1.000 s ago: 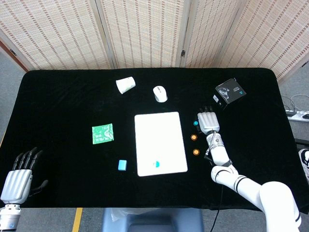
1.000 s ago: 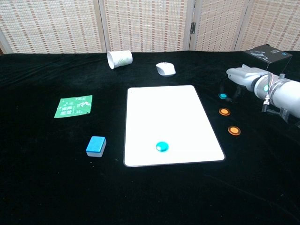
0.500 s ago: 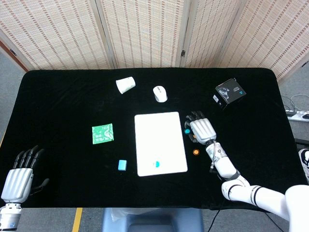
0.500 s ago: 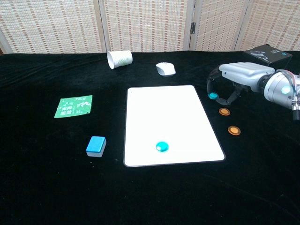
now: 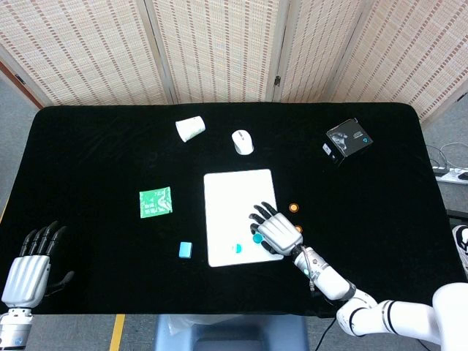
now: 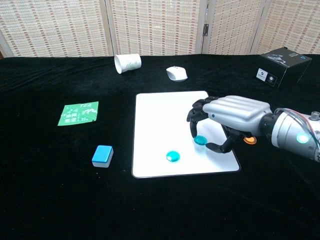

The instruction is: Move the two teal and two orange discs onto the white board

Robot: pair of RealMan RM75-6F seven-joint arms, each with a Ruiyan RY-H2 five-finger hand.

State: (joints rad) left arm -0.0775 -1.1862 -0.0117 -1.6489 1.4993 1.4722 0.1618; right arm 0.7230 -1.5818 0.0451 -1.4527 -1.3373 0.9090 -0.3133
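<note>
The right robot hand (image 5: 274,232) hangs over the lower right part of the white board (image 5: 230,197) in the head view, pinching a teal disc (image 5: 257,238) at its fingertips, while the left robot hand (image 5: 31,263) rests idle at the counter's near left corner, fingers straight and holding nothing. A second teal disc (image 5: 236,248) already lies on the board, and one orange disc (image 5: 293,208) sits on the black counter (image 5: 95,161) just beside the board's right edge. In the chest view the carried teal disc (image 6: 200,140) is low over the board; lowering it flat and a little apart from the resting disc (image 6: 173,156) before letting go should keep it from rolling. Another orange disc (image 6: 249,140) peeks out behind the hand. A paper cup (image 6: 127,63) lies tipped on its side; whether anything is inside cannot be told.
</note>
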